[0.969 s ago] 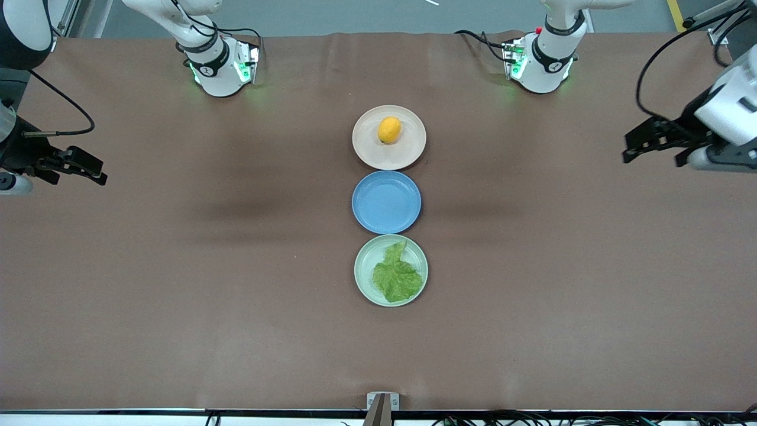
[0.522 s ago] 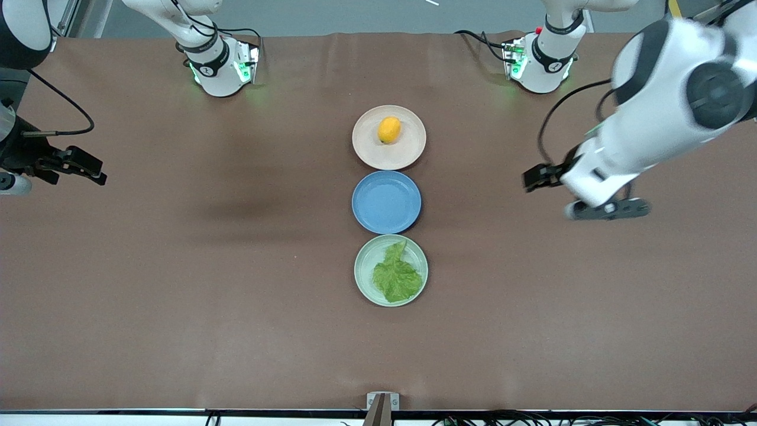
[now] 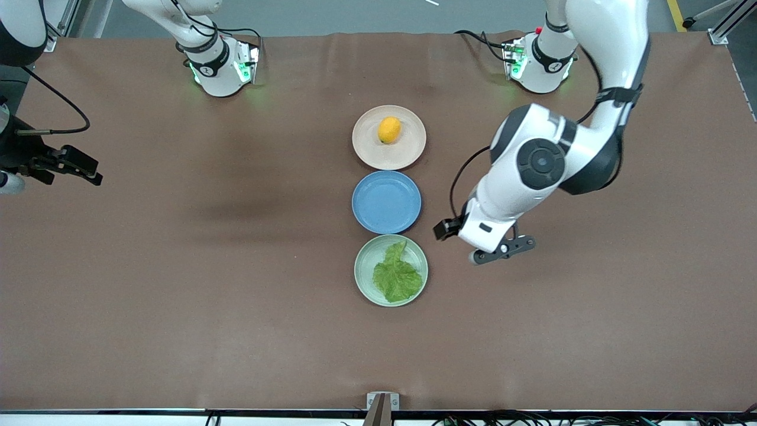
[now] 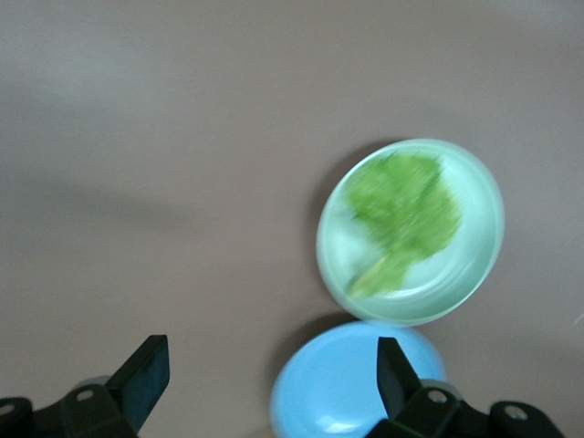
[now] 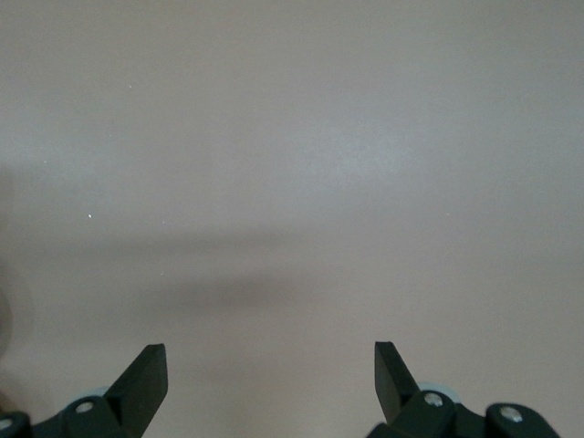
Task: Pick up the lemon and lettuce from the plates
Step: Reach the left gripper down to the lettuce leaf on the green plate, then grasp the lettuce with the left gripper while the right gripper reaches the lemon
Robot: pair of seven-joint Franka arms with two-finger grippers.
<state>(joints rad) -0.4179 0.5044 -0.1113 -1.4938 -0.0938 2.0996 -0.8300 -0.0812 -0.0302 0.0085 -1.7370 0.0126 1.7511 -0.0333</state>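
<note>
Left gripper [image 3: 442, 229] hangs wide open over bare table beside the lettuce [image 3: 397, 274]; right gripper [image 3: 89, 171] waits, wide open.

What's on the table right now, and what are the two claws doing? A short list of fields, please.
lemon: on the beige-pink plate, untouched
blue plate: between the other two plates
lettuce: on the mint green plate, nearest the front camera
left claw: open, over the table beside the mint green plate
right claw: open, waiting at the right arm's end of the table
</note>
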